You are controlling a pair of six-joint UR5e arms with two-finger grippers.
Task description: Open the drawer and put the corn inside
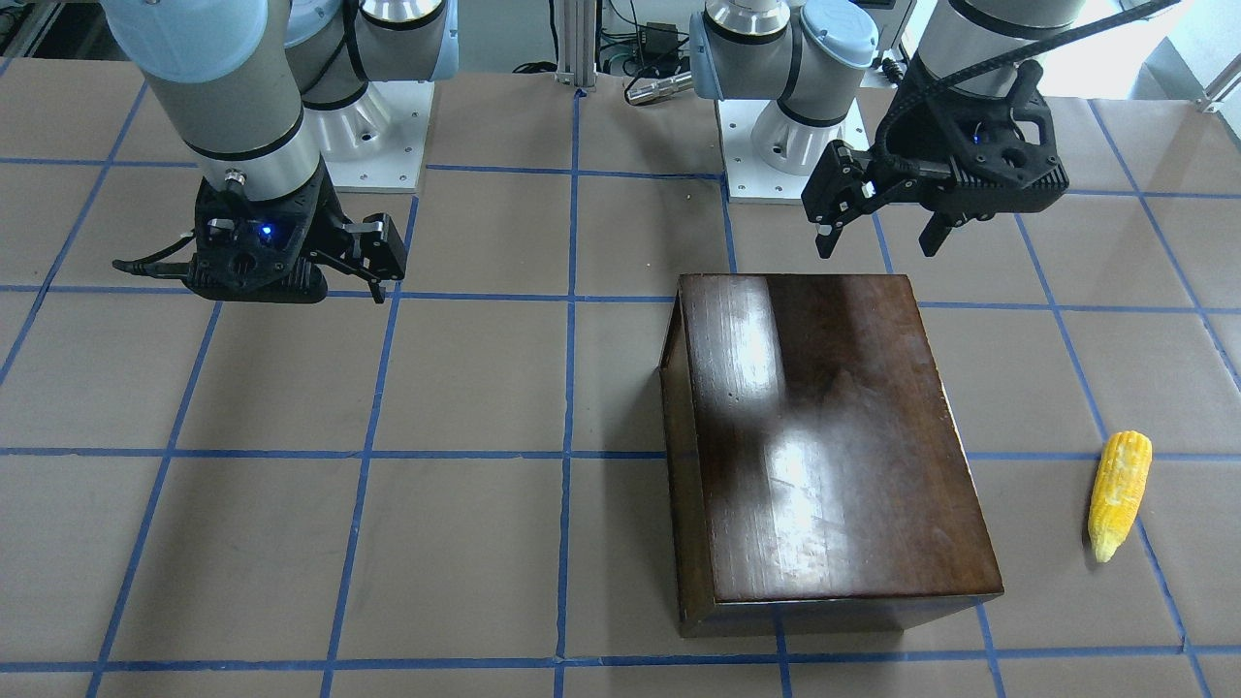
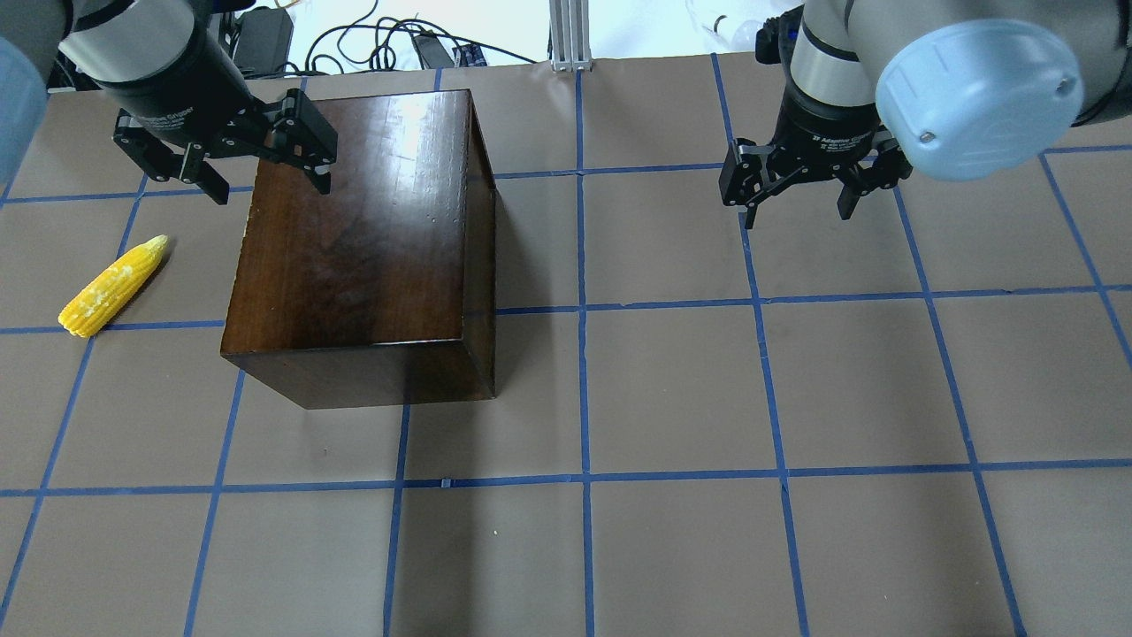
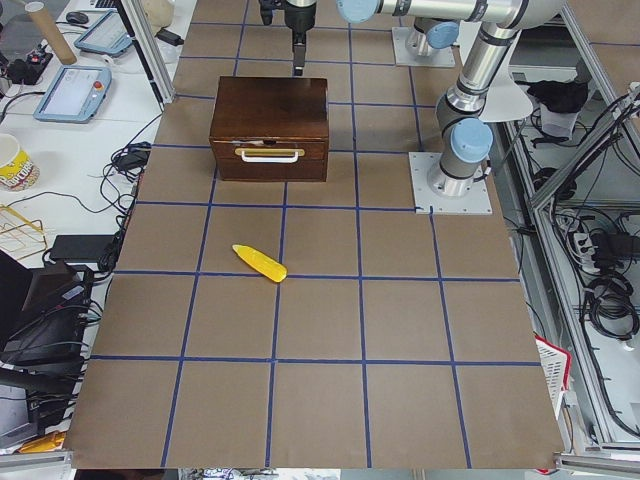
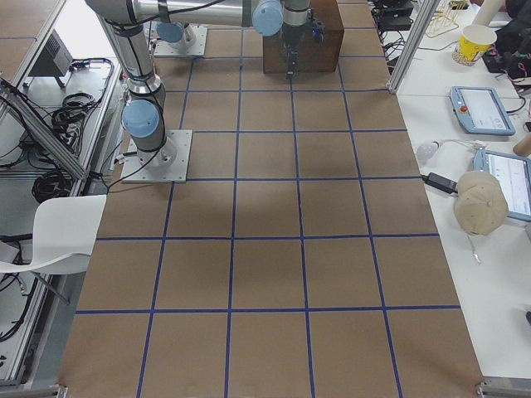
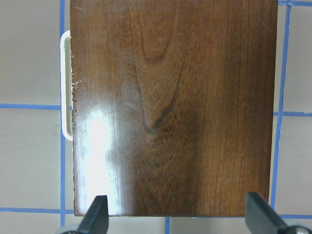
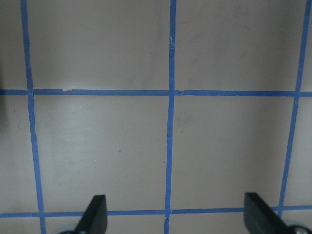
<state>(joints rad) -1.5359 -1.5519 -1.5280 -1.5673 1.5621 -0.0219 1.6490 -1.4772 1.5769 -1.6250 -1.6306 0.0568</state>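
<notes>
The glossy dark-brown box [image 2: 363, 230] stands on the table, left of centre in the overhead view. Its drawer is shut; the front panel with a white handle [image 3: 270, 155] faces the table's left end. The handle [image 5: 66, 87] also shows beside the box top [image 5: 170, 107] in the left wrist view. The yellow corn [image 2: 113, 285] lies on the table left of the box, but right of it in the front-facing view [image 1: 1120, 494]. My left gripper [image 2: 270, 186] hangs open and empty above the box's far left corner. My right gripper [image 2: 796, 212] is open and empty over bare table, far right of the box.
The table is covered in brown paper with a blue tape grid [image 2: 584, 310]. The arm bases [image 1: 776, 145] stand at the robot's edge. Tablets, a cup and cables [image 3: 80, 90] lie on a side bench beyond the table.
</notes>
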